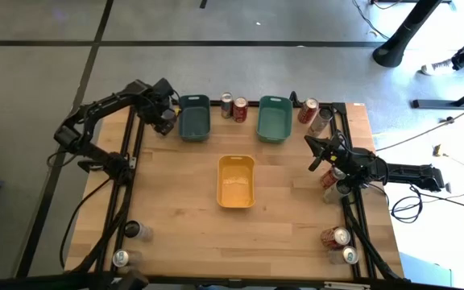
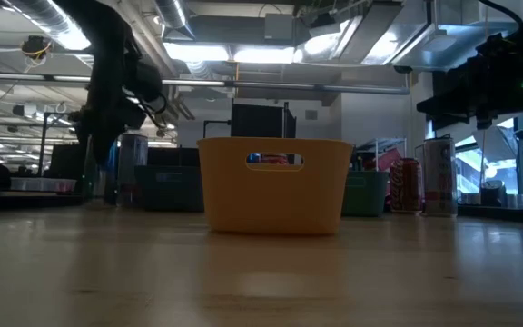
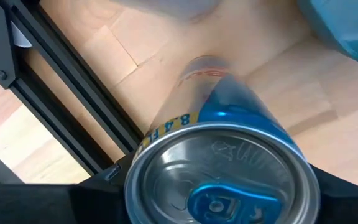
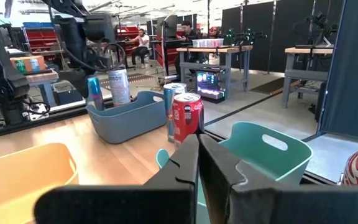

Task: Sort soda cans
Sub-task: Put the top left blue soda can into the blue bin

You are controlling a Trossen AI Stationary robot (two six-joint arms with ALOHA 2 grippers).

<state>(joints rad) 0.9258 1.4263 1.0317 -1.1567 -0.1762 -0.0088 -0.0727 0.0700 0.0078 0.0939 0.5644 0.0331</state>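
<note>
A blue and silver soda can [image 3: 229, 168] stands upright on the wood at the far left, beside the grey-blue bin [image 1: 193, 118]. My left gripper [image 1: 165, 122] points down over this can, open, with a dark finger [image 3: 73, 202] on either side of its silver top. From above, the gripper hides the can. Across the table the same can [image 4: 94, 93] shows next to a silver can [image 4: 118, 86]. My right gripper [image 4: 199, 155] hangs shut and level at the right side [image 1: 314, 155], holding nothing. My left gripper comes at the can from above, its fingers straddling the rim of the top [image 3: 135, 180]. The can stands on the table. I cannot tell whether the fingers touch its sides.
A yellow bin [image 1: 236, 181] sits mid-table and a teal bin [image 1: 273, 118] at the far side. Two cans [image 1: 234, 106] stand between the far bins, and others at the far right [image 1: 312, 114], the near right [image 1: 338, 244] and the near left [image 1: 126, 244].
</note>
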